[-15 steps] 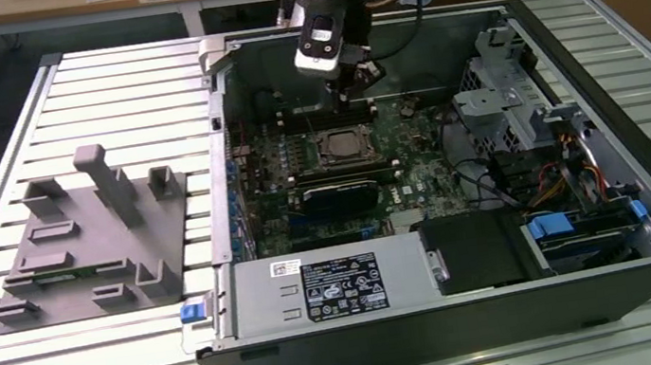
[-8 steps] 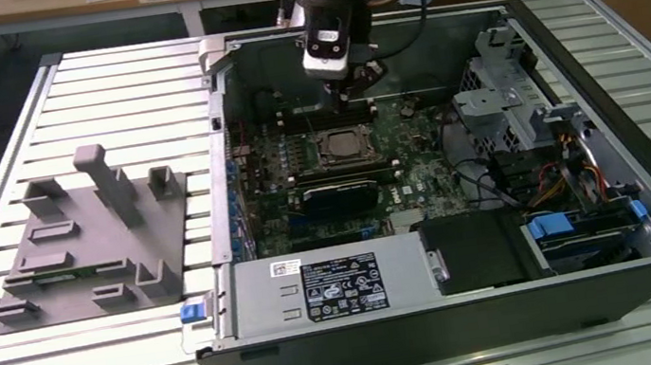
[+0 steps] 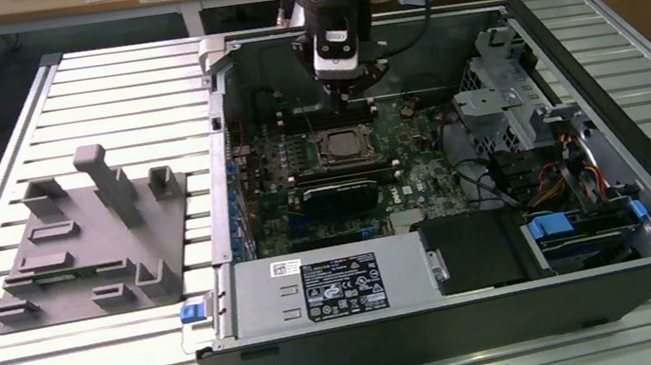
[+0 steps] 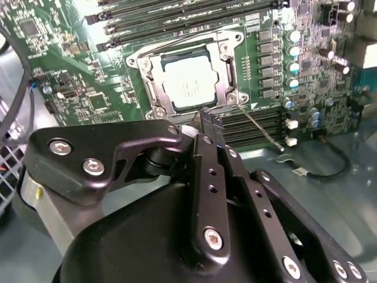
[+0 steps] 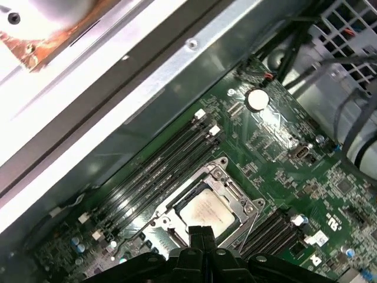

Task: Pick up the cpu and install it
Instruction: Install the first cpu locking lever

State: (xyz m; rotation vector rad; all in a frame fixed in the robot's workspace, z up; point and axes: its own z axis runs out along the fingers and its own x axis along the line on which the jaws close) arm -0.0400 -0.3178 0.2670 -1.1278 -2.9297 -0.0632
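The cpu (image 3: 338, 146) lies flat in the motherboard socket inside the open computer case, its silver top facing up. Both wrist views show the cpu (image 4: 188, 85) (image 5: 206, 213) seated within the metal socket frame (image 4: 228, 75). A thin wire lever (image 4: 259, 127) sticks out beside the frame. My gripper (image 3: 347, 93) hangs above the board, just behind the socket toward the case's back wall. In both wrist views its black fingertips (image 4: 210, 117) (image 5: 201, 232) are pressed together with nothing between them, a short way off the cpu's edge.
A grey plastic fixture (image 3: 92, 244) lies on the slatted table at the exterior view's left. Inside the case (image 3: 217, 140) are memory slots (image 5: 159, 165), a black cooler block (image 3: 341, 195), the power supply (image 3: 339, 281) in front and a drive cage with cables (image 3: 520, 107) on the right.
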